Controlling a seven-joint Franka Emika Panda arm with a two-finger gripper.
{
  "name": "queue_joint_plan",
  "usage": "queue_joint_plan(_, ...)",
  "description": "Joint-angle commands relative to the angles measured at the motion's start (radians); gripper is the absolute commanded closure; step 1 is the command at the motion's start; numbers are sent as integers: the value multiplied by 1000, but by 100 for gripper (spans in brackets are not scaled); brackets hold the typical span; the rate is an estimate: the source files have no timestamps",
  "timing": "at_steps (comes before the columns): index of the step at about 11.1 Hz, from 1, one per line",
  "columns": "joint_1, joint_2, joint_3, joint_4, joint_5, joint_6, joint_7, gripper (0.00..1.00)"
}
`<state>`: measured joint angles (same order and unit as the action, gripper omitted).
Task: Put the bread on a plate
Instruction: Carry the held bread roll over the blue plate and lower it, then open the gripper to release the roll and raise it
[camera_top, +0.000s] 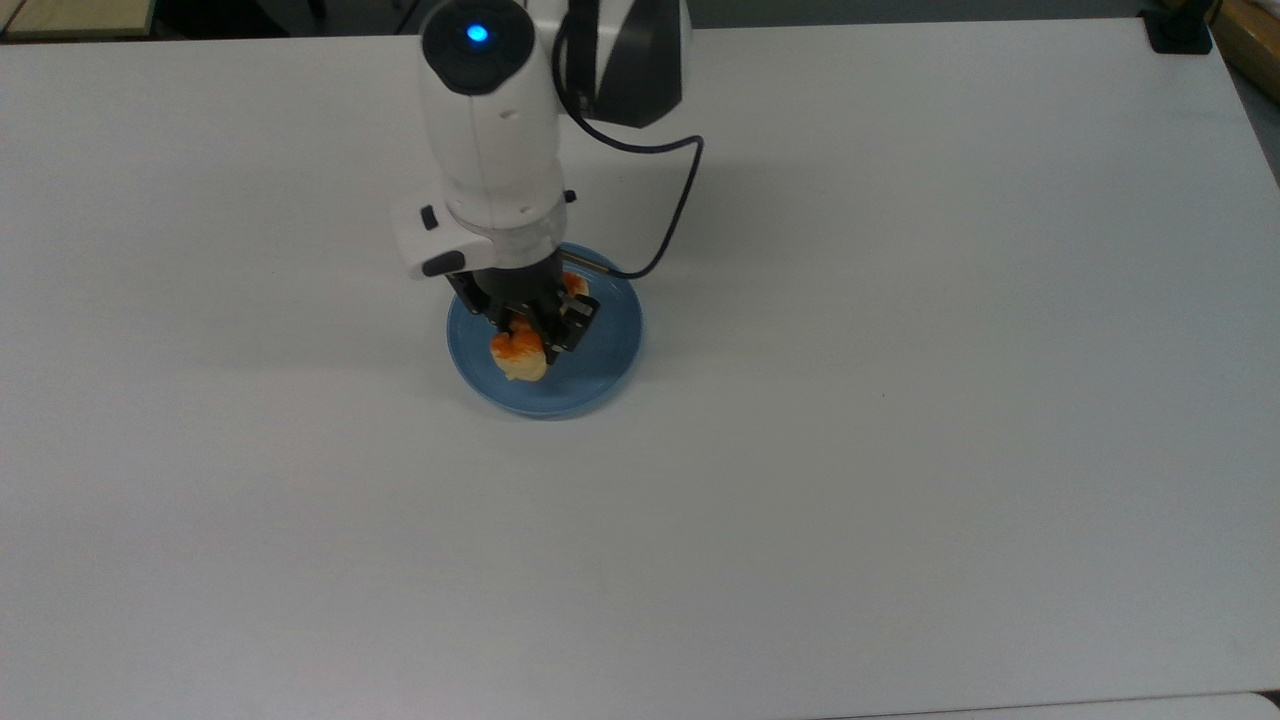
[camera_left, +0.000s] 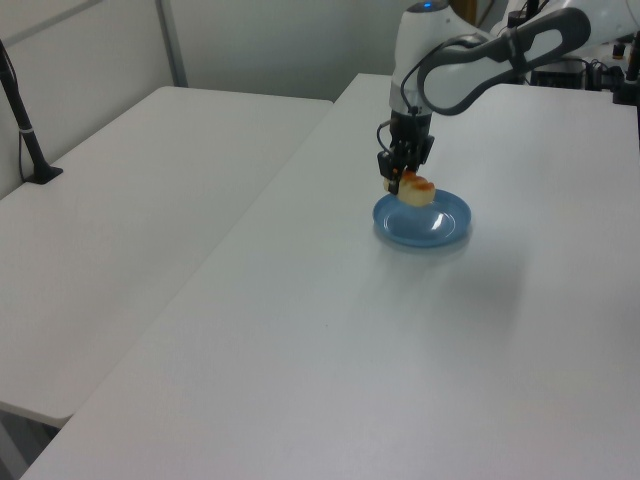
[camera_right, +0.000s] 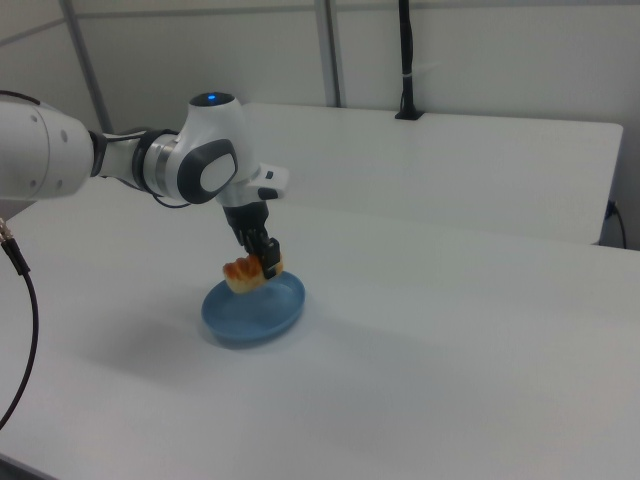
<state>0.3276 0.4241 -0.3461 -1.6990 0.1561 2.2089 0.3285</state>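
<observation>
The bread (camera_top: 519, 358) is a pale cream roll with orange-brown bumps, and my gripper (camera_top: 540, 325) is opening around it. It hangs just above the round blue plate (camera_top: 608, 352), over the plate's left half in the top view. From the right view the bread (camera_right: 245, 274) clearly floats over the plate (camera_right: 265, 318) with a gap beneath. In the left view the bread (camera_left: 414, 189) is over the plate's (camera_left: 440, 228) far left rim, under my gripper (camera_left: 400, 178).
The white table (camera_top: 900, 400) stretches wide around the plate. A second white table (camera_left: 120, 220) adjoins it on the left view's left. A black cable (camera_top: 670, 220) loops from the arm's wrist. A black clamp (camera_top: 1178, 30) sits at the top view's far right corner.
</observation>
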Motion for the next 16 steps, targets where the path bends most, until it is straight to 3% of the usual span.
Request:
queue_joint_plan(1, 28, 30, -13, 12, -32, -18, 29, 46)
queue_joint_plan(3, 30, 30, -13, 7, -65, -21, 29, 5)
queue_joint_plan(4, 28, 27, -13, 7, -69, -23, 29, 0)
queue_joint_plan(10, -16, -137, 1, 12, -98, -129, 9, 0)
queue_joint_plan(13, -128, -266, 125, 53, -136, -271, -35, 0)
queue_joint_plan(16, -154, -364, 157, 78, -139, -463, -136, 0)
